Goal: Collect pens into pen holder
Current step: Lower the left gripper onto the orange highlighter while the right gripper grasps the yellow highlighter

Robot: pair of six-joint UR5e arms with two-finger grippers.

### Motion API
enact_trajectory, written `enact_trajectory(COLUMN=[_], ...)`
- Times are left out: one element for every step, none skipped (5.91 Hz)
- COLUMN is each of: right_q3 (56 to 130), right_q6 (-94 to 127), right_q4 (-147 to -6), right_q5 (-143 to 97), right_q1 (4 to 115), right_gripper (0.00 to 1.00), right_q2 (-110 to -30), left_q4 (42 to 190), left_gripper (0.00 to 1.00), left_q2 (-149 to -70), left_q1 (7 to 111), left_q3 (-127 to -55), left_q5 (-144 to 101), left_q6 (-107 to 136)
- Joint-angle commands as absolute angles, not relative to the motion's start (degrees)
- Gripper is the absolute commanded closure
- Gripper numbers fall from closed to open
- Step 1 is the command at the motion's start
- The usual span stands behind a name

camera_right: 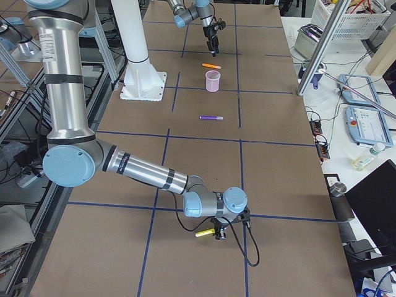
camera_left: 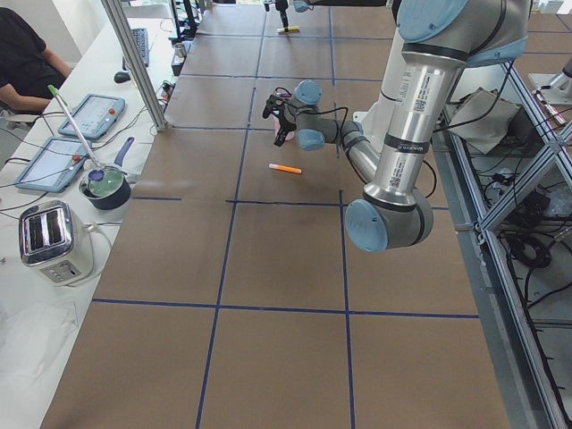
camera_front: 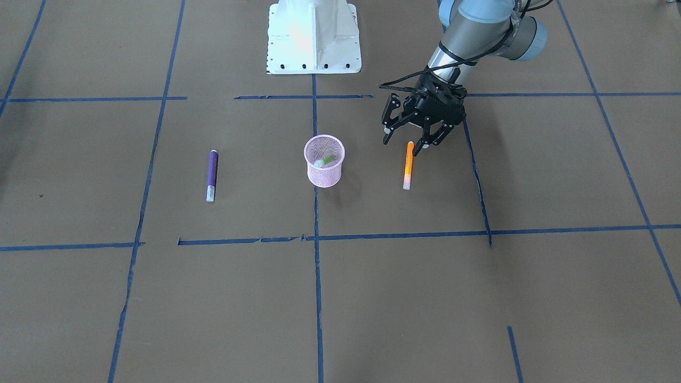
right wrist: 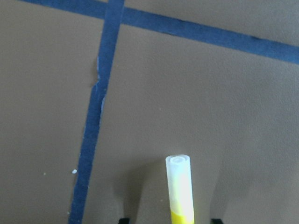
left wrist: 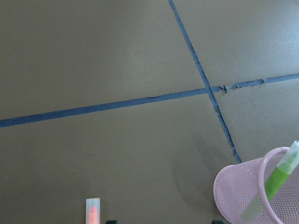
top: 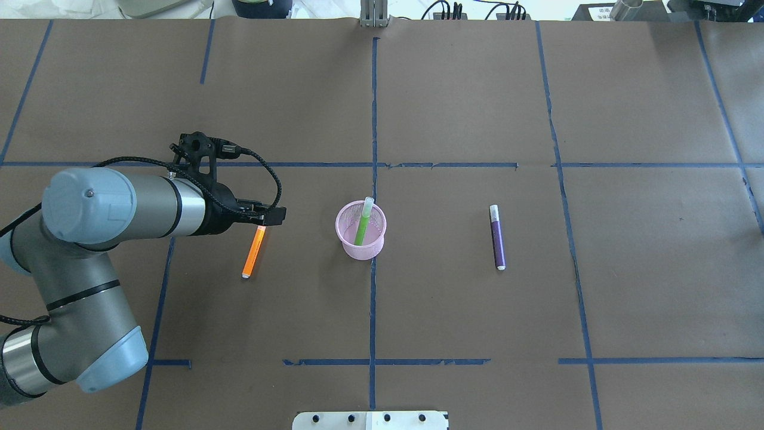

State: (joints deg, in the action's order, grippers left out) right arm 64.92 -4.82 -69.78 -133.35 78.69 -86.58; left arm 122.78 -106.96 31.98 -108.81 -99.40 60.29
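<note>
The pink mesh pen holder [camera_front: 324, 178] stands upright mid-table, also in the overhead view [top: 349, 245], with a green pen [camera_front: 325, 160] leaning inside. An orange pen [camera_front: 408, 165] lies to its side. My left gripper [camera_front: 404, 144] is open, well above that pen's robot-side end; in the left wrist view its cap [left wrist: 92, 211] lies just outside one fingertip. A purple pen [camera_front: 212, 174] lies on the holder's other side. My right gripper [camera_right: 218, 234] is far off at the table's end; in the right wrist view its fingertips stand apart either side of a yellow pen [right wrist: 180, 191].
The white robot base [camera_front: 314, 37] stands behind the holder. Blue tape lines [camera_front: 316, 234] cross the brown paper table top. A side bench in the exterior left view carries a toaster [camera_left: 54, 239] and tablets; a person sits there.
</note>
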Motion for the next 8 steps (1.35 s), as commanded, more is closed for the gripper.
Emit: enact_trajectory(right_q3=[64.3, 64.2, 65.1, 71.6, 82.2, 88.5, 97.7, 104.7], right_q6=[-5.0, -4.9, -4.5, -4.4, -3.0, 3.4, 15.8, 23.3], right_q4=[-69.7, -69.7, -69.5, -69.6, -70.3, -70.0, -68.7, -67.3], right_q5=[-133.2, -133.3, -133.9, -134.9, -135.0, -136.3, -137.8, -137.7], right_q1=[78.7, 78.7, 78.7, 78.8, 78.7, 76.8, 74.8, 71.6], right_gripper=[0.75, 0.98, 1.00, 1.00, 1.00, 0.99, 0.99, 1.00], right_q2=[-86.7, -86.7, -86.7, -87.5, -90.3, -90.6, -91.5, -92.5], left_q4=[122.9, 122.9, 122.9, 122.9, 122.9, 122.9, 123.0, 122.9], left_gripper=[0.26, 0.26, 0.26, 0.26, 0.26, 0.25, 0.25, 0.25], left_q2=[-107.0, -107.0, -107.0, -107.0, -106.9, -106.9, -106.9, -106.9], left_q1=[32.2, 32.2, 32.2, 32.2, 32.1, 32.1, 32.1, 32.1], left_q3=[-108.8, -109.3, -109.3, -109.8, -110.3, -110.4, -110.5, -110.4], left_q5=[-99.5, -99.5, -99.5, -99.5, -99.4, -99.2, -99.3, -99.2], left_q6=[60.3, 60.3, 60.3, 60.3, 60.3, 60.3, 60.3, 60.3])
